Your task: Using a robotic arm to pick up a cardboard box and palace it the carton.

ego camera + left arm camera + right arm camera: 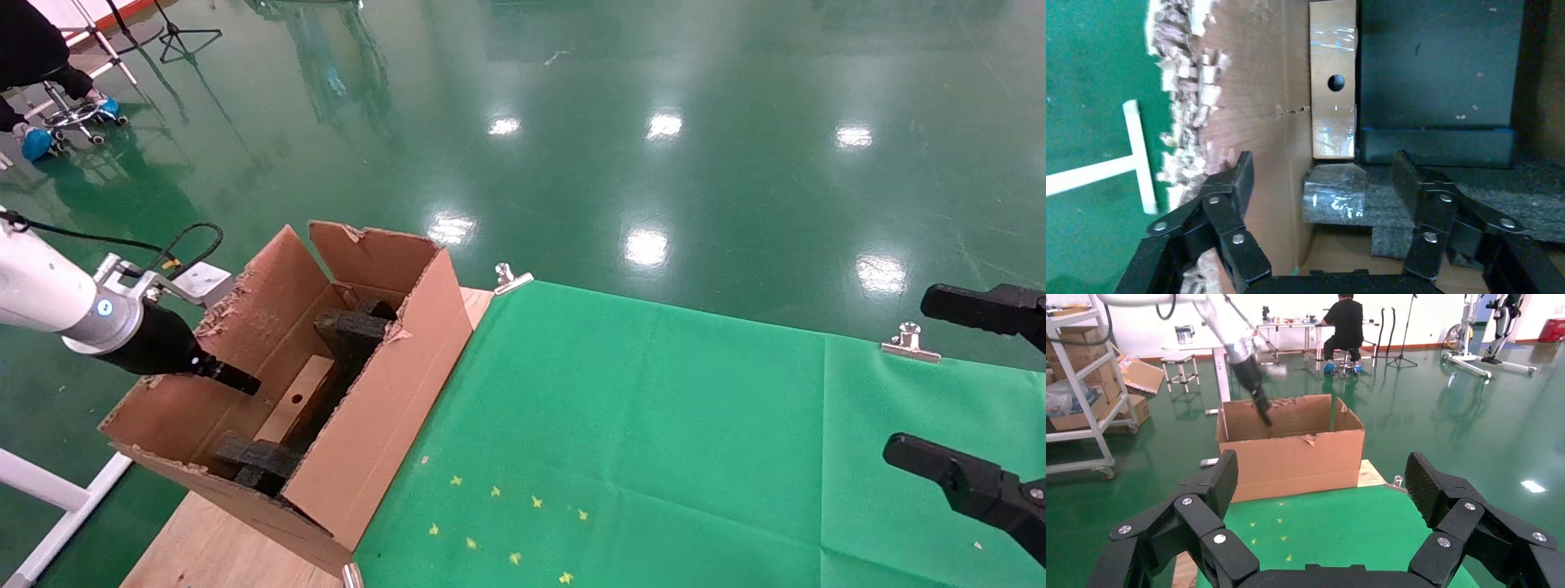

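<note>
- Right gripper (1321, 496) sits nearest the lens, parked over the green cloth (654, 425) well to the right of the carton (384, 408); fingers spread wide, holding nothing.
- Carton stands at the cloth's left edge, ragged flaps up, black foam blocks (355, 331) inside.
- Cardboard box (1333, 79), slim and taped, lies flat on the carton's floor beside the foam.
- Robotic arm (49, 294) reaches over the carton's left flap; left gripper (1324, 184) hangs above the box, fingers wide apart, empty.
</note>
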Controlling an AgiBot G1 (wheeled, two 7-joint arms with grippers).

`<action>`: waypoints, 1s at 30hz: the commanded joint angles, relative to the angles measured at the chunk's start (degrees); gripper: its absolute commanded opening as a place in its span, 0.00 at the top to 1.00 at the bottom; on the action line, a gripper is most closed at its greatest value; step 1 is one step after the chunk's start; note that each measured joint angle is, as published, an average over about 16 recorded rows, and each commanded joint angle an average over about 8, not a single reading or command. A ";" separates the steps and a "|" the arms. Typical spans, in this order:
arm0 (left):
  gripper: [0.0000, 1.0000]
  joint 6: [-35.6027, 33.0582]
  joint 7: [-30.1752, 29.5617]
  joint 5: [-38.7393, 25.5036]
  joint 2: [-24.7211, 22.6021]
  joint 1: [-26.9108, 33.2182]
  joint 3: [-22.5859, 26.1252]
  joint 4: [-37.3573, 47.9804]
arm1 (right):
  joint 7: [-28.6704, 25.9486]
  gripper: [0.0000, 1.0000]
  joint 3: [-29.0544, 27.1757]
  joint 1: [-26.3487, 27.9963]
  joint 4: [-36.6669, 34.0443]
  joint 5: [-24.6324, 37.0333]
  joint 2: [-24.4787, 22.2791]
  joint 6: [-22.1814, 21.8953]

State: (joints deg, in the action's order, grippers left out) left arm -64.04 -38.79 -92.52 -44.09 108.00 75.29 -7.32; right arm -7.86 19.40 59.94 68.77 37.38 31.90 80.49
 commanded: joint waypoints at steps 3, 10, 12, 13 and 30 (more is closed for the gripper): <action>0.00 -1.46 2.36 2.26 2.17 2.10 -1.56 -2.71 | 0.00 0.00 0.00 0.00 0.00 0.00 0.00 0.00; 0.00 -5.95 0.17 3.13 5.04 5.82 -2.18 -8.82 | 0.00 0.00 0.00 0.00 -0.01 0.00 0.00 -0.01; 0.00 -6.67 -0.95 2.51 5.11 6.43 -1.72 -10.09 | 0.00 0.00 -0.01 -0.01 -0.01 0.00 0.00 -0.01; 0.00 -6.93 -1.36 2.21 5.09 6.63 -1.50 -10.54 | 0.00 0.00 -0.01 -0.01 -0.01 -0.01 0.00 -0.02; 0.00 -8.91 2.13 7.46 5.55 0.46 -8.11 -17.42 | 0.00 0.00 -0.01 -0.01 -0.02 -0.01 0.00 -0.02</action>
State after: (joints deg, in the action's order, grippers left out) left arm -72.98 -36.60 -84.96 -38.54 108.35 67.06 -24.86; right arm -7.86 19.39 59.93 68.75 37.37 31.89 80.47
